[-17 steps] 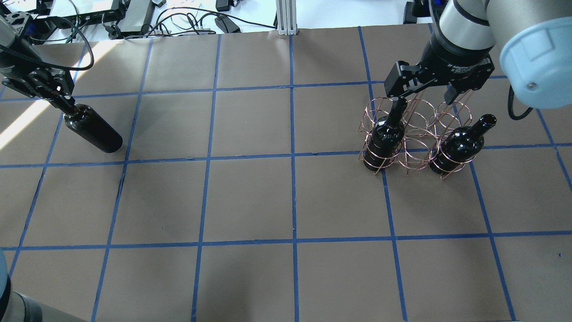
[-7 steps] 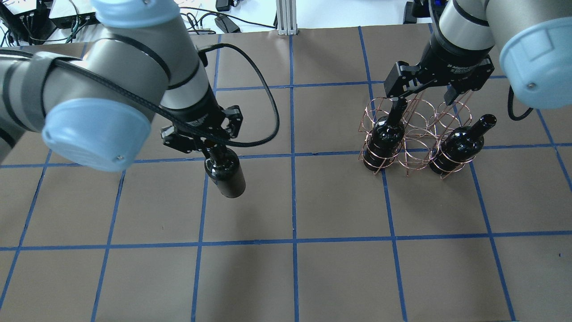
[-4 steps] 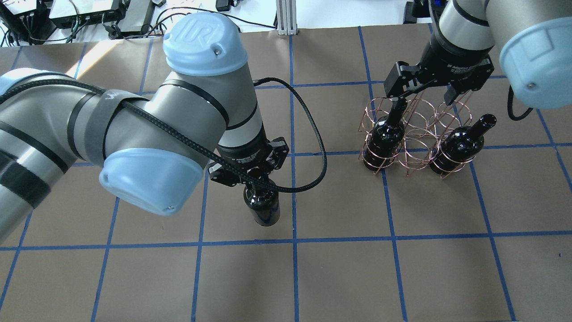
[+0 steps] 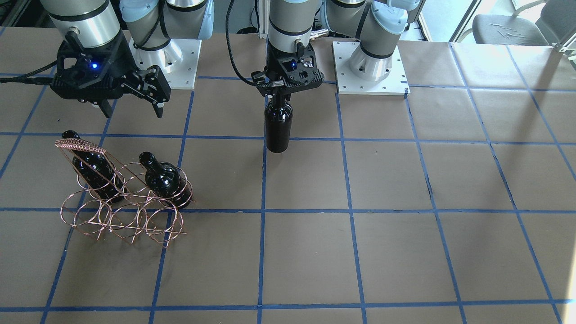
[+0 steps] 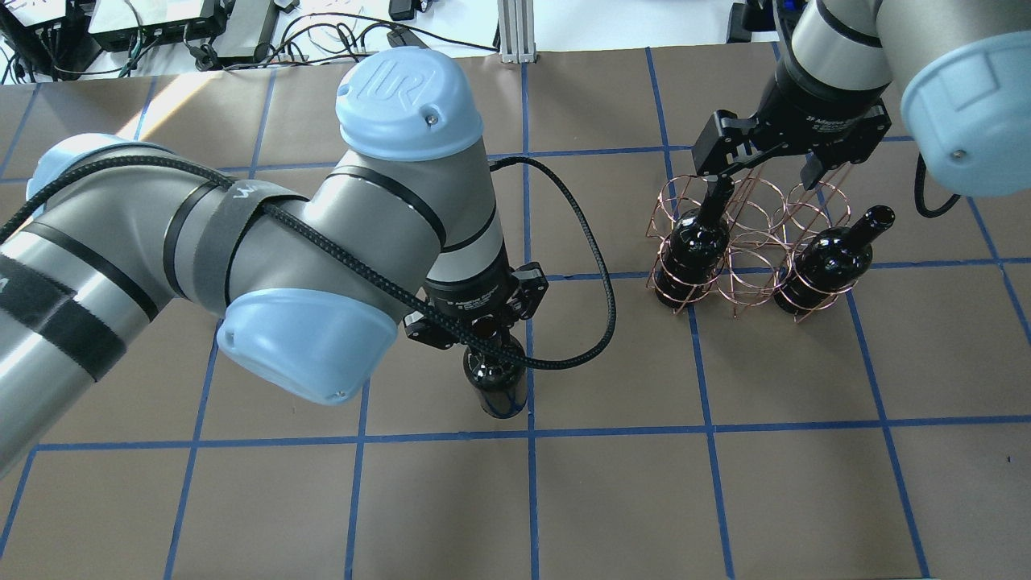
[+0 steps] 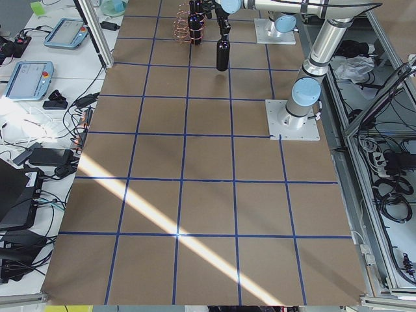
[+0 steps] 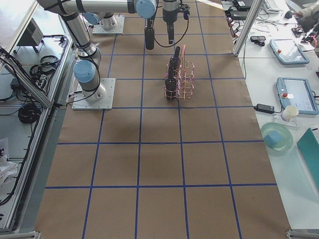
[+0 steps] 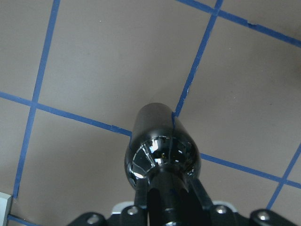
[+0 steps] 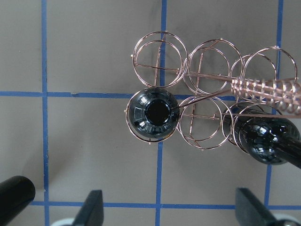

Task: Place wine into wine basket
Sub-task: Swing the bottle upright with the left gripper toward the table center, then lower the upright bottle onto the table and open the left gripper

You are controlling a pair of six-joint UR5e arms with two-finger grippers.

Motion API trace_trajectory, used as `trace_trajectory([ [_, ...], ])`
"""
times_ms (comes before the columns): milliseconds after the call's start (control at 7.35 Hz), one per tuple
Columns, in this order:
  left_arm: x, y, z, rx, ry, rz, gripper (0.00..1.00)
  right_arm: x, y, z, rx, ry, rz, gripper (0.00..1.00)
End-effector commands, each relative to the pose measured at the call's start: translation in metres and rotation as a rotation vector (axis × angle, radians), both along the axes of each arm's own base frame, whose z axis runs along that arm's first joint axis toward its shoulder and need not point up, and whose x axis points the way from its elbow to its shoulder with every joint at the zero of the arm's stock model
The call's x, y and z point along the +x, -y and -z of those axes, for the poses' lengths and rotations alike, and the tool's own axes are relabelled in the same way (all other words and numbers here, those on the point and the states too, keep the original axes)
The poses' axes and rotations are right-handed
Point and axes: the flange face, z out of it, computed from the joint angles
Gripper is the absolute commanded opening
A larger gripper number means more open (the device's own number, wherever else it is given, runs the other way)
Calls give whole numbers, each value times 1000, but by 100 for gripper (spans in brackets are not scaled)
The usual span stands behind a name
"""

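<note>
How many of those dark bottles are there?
3. The first bottle hangs in the left gripper above mid-table. A second bottle and a third bottle stand in the wine basket, in end rings of one row. None seems hidden.

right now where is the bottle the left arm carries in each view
front-facing: bottle top centre
overhead: bottle just below centre
left side: bottle top centre, small
right side: bottle top, left of centre
left wrist: bottle fills lower centre
right wrist: not in it
shared landmark: copper rack, missing only from left wrist
</note>
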Motion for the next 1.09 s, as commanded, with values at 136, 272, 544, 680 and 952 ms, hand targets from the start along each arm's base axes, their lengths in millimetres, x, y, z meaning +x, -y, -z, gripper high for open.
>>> trace_trajectory([
  [136,-1,4,7,9,6,8,0,0,0,1,3,0,-1,100],
  [272,-2,5,9,12,7,8,0,0,0,0,1,-2,-1,100],
  [544,-3,10,9,-3,-4,5,12,0,0,1,3,-2,-8,100],
  [680,-4,13,12,-4,1,10,23,0,0,1,5,-2,-8,100],
  [952,-3,18,21,11,12,4,42,0,0,0,1,0,-1,100],
])
